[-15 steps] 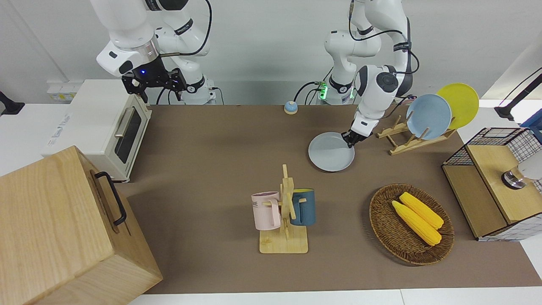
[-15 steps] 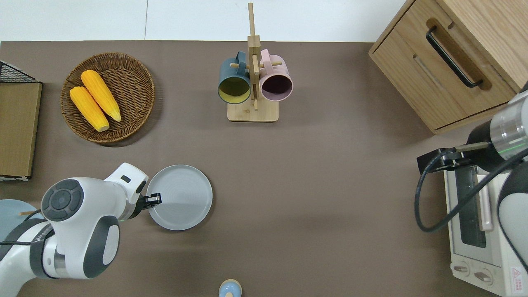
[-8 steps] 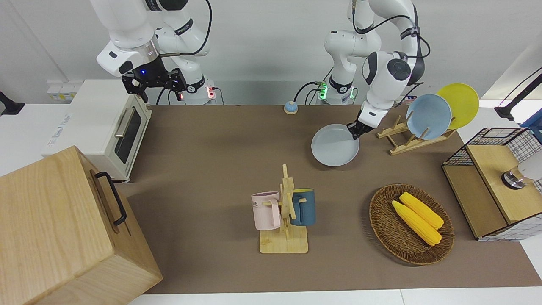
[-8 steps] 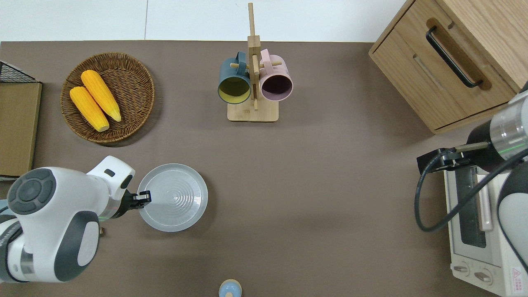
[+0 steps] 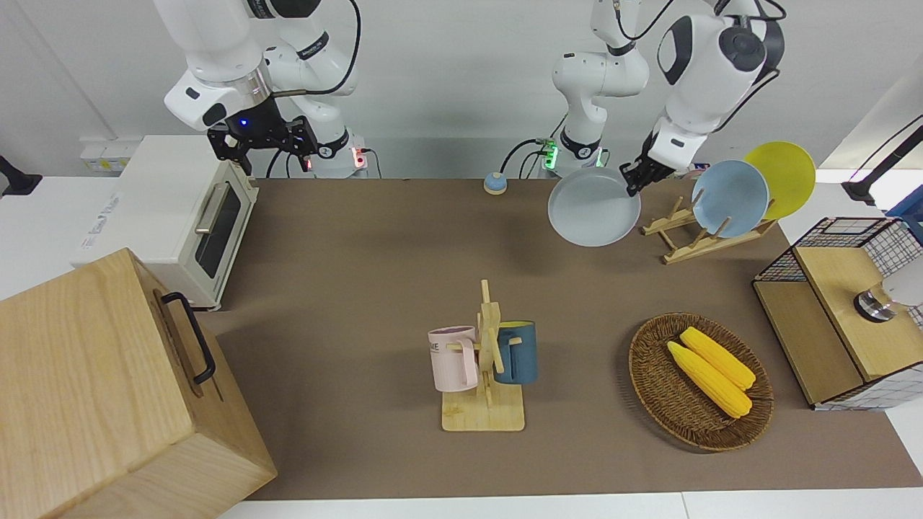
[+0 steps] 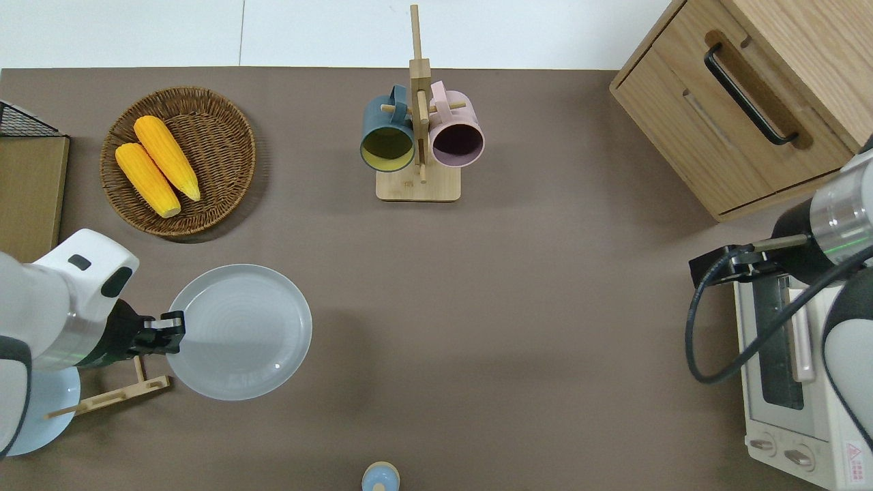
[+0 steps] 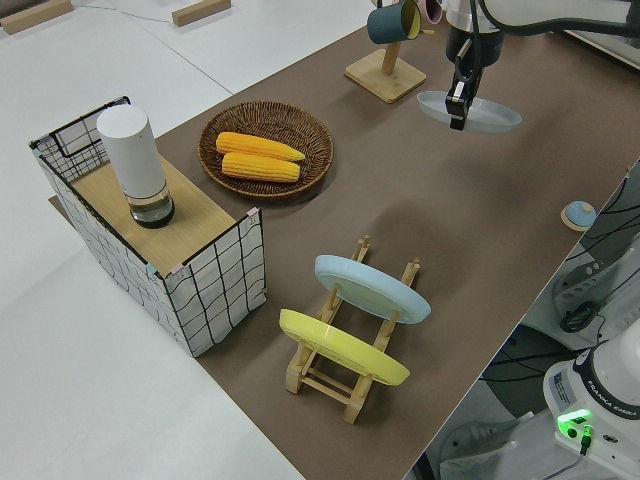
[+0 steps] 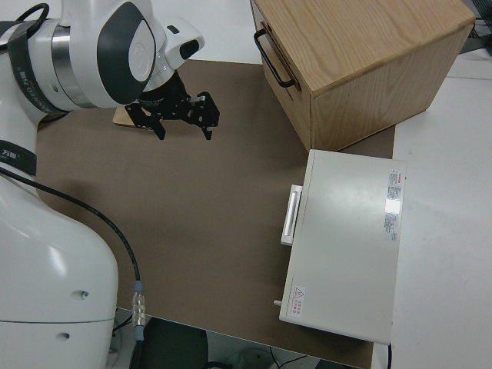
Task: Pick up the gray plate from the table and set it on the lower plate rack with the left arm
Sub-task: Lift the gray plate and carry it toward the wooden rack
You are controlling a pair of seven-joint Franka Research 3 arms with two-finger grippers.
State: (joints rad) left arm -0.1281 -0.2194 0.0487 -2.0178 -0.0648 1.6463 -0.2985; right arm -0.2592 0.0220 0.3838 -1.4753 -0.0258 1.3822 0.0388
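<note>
My left gripper [image 5: 634, 176] is shut on the rim of the gray plate [image 5: 594, 207] and holds it up in the air, roughly level. In the overhead view the gray plate [image 6: 239, 332] is over the mat beside the lower plate rack [image 6: 109, 395], with my left gripper [image 6: 174, 332] over the rack's free end. The light-wood rack [image 5: 692, 238] holds a sky-blue plate [image 5: 730, 198] and a yellow plate [image 5: 782, 176] in its slots toward the left arm's end of the table. The held plate also shows in the left side view [image 7: 470, 110]. My right gripper [image 8: 183, 115] is open, its arm parked.
A mug tree [image 5: 487, 360] with a pink and a blue mug stands mid-table. A wicker basket [image 5: 652, 389] with two corn cobs and a wire basket [image 5: 894, 245] stand toward the left arm's end. A toaster oven [image 5: 180, 216] and a wooden cabinet [image 5: 94, 389] stand toward the right arm's end.
The left gripper has lifted the gray plate off the table and carried it up and toward the plate rack. The right arm has not moved.
</note>
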